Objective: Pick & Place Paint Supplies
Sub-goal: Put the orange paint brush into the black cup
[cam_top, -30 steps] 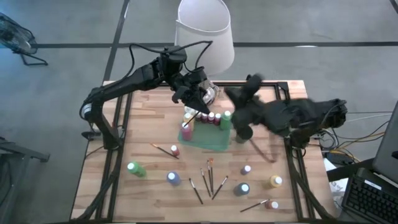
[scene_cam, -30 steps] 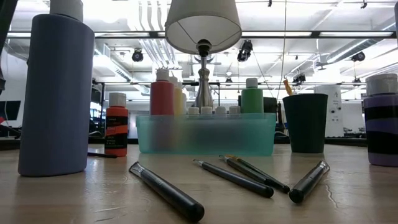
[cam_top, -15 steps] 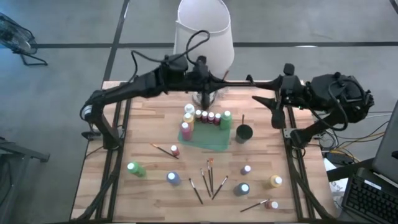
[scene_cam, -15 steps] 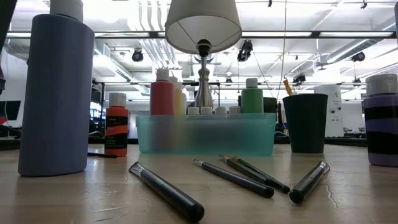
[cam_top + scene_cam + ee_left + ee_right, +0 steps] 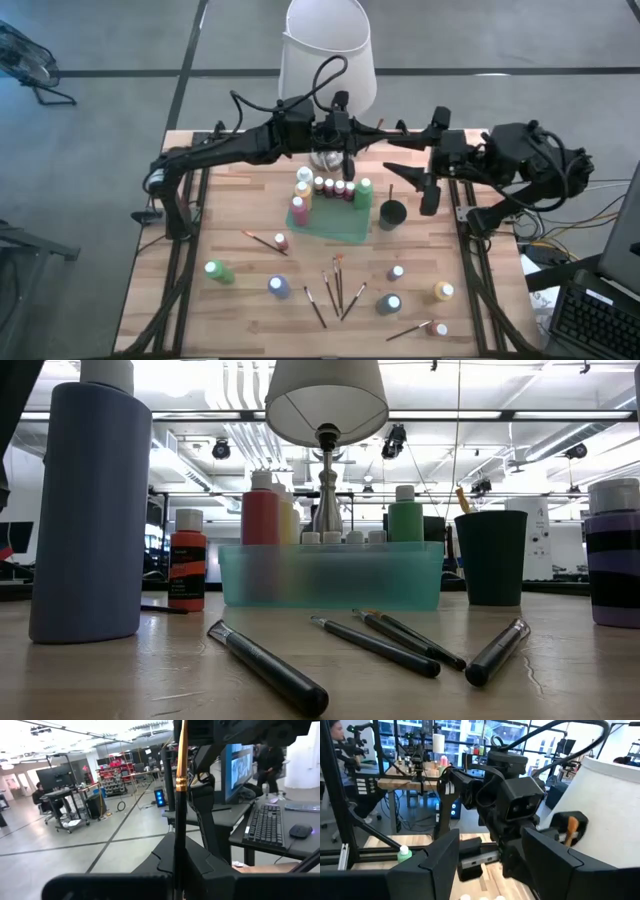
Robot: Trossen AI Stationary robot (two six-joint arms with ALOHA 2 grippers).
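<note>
- The left gripper [image 5: 385, 127] is up at the table's far edge, in front of the lamp [image 5: 327, 45], its fingers pinched on a brush [image 5: 180, 795] that stands out between them.
- The right gripper [image 5: 412, 176] faces it from close by, over the far right of the table, with fingers [image 5: 555, 857] spread and nothing between them.
- This looks like a hand-over of the brush from left to right.
- Risk: if the left lets go before the right has closed, the thin brush drops, perhaps off the far edge.
- Risk: the two grippers are near; a skewed approach could knock them together or lever the brush out.
- Below, the tray [image 5: 340, 222] holds several bottles [image 5: 331, 187], and the dark cup [image 5: 392, 214] beside it holds one brush.
- Loose bottles and brushes [image 5: 337, 285] lie on the near half, so much of the sorting is left.
</note>
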